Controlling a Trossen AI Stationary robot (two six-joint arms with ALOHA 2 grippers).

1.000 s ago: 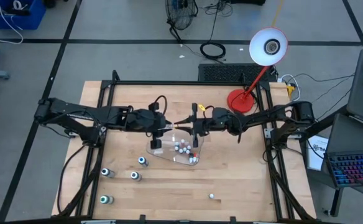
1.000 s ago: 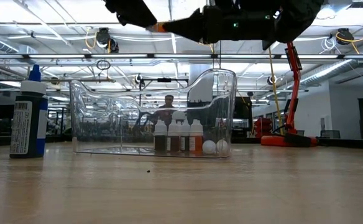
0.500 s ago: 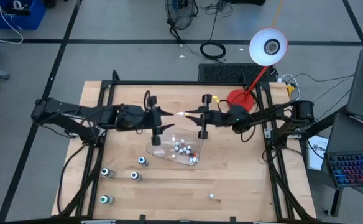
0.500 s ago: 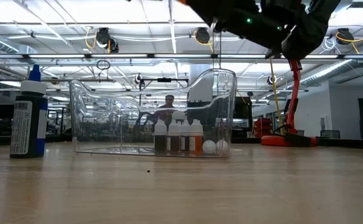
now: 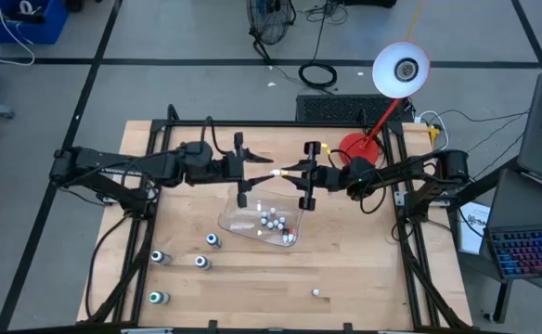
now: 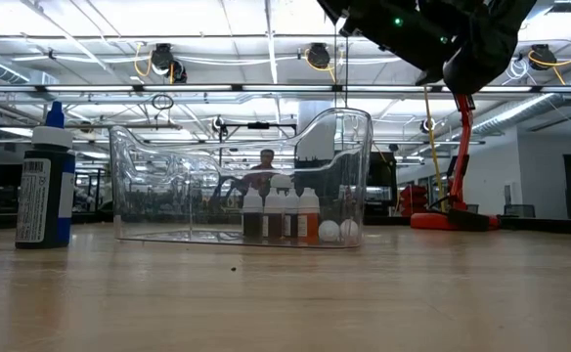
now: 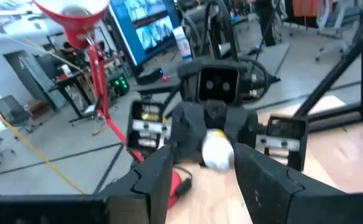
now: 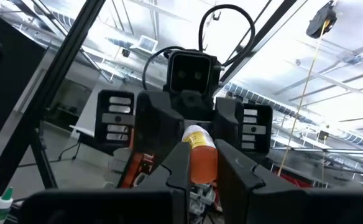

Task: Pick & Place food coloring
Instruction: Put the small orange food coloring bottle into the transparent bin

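Note:
Above the far end of the clear tray (image 5: 252, 223), my two grippers face each other tip to tip. My right gripper (image 5: 288, 173) is shut on a small orange food coloring bottle (image 8: 200, 163) with a whitish cap (image 7: 217, 152). My left gripper (image 5: 255, 173) is open, its fingers (image 7: 153, 183) standing on either side of the cap end. I cannot tell whether they touch it. Several small bottles (image 6: 281, 215) stand upright in the tray. Other loose bottles (image 5: 201, 263) stand on the table's near left part. My right gripper pinches the orange bottle's body (image 8: 201, 171) between its two fingers (image 8: 176, 168). The fingers tilt upward, coming from the table's right, along the bottle. The cap end (image 5: 273, 173) points toward my left gripper. The bottle is lifted clear, above the tray.
A red desk lamp (image 5: 356, 148) stands at the far right of the table. One tiny bottle (image 5: 316, 293) lies near the near edge, and a taller blue-topped bottle (image 6: 43, 186) stands left of the tray. The black frame rails (image 5: 252, 123) border the table.
My left gripper has risen higher above the tray, turned to about level, and moved right toward the bottle's cap. My right gripper, keeping hold of the bottle, has risen and drawn slightly toward the right and far edges.

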